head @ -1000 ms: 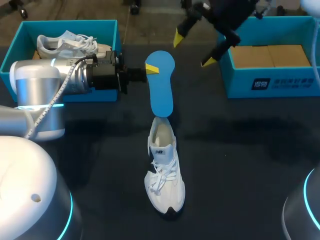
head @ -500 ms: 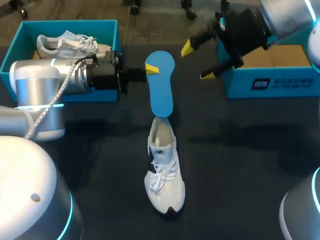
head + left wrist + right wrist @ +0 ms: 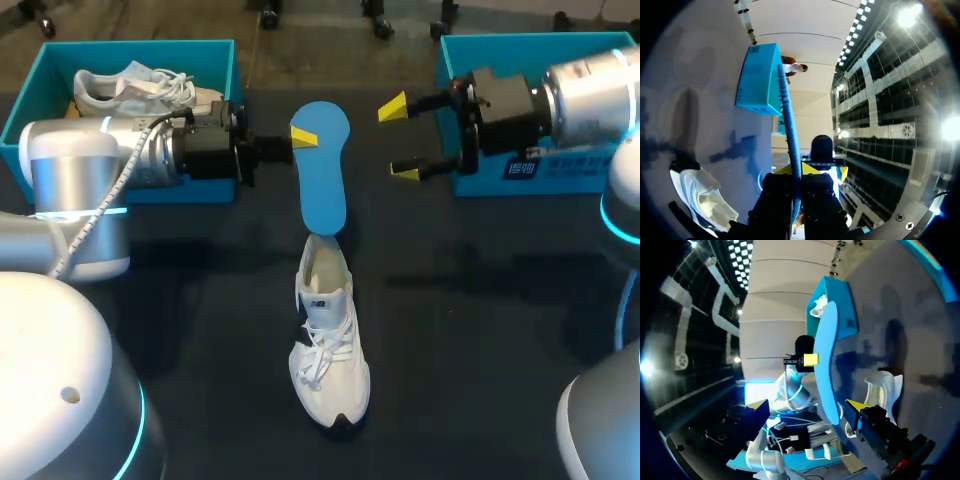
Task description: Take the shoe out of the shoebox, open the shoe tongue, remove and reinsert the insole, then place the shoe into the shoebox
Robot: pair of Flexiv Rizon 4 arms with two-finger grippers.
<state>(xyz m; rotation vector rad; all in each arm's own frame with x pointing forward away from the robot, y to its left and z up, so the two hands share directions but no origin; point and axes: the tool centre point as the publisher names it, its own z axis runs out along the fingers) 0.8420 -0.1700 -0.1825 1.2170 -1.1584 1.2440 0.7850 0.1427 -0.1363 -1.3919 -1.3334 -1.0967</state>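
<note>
**Blue insole gripped over the shoe's opening, right gripper open beside it**

A dark table [image 3: 480, 330] carries two teal cardboard shoeboxes at its far edge. The left shoebox [image 3: 130, 48] holds a second white sneaker [image 3: 135, 90] lying on its side. The right shoebox [image 3: 520, 42] is partly covered by the right arm.

The white lace-up sneaker [image 3: 328, 345] of the task stands out of both boxes in the middle of the table. Its toe points toward the near edge and its opening faces the far side. The flat blue foam insole [image 3: 322, 190] is held in the air, well above the table. Its narrow end is clear of the opening.

The left gripper [image 3: 303, 138] comes in from the left shoebox side and pinches the wide far end of the insole. In the left wrist view the insole shows edge-on, clamped from both sides between the fingers.

The right gripper [image 3: 400, 140] hovers just in front of the right shoebox, level with the wide end of the insole and apart from it. Its fingers are spread wide and hold nothing.

The left arm's body blocks the front of the left shoebox. Bare tabletop lies on both sides of the sneaker and between it and the right shoebox.
</note>
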